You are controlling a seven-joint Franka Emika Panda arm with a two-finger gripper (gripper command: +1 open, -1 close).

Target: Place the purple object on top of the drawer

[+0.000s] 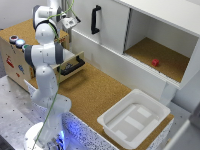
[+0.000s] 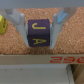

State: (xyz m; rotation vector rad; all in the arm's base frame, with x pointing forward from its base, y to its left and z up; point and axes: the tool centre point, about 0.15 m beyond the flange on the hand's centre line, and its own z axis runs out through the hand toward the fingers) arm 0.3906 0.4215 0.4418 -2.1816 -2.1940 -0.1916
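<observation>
In the wrist view the purple object, a block marked with yellow letters, is held above a cork surface just behind a wooden edge with red print. My gripper has one finger against each side of it and looks shut on it. The exterior view shows the gripper over the far end of the low wooden cabinet, where the block itself is hidden. The light plywood drawer, with its black bar handle, stands pulled out below the arm.
A yellow object lies close beside the block. Three small round items sit on the cabinet top. A white cupboard with a black handle holds a red item. A white bin rests on the cork table.
</observation>
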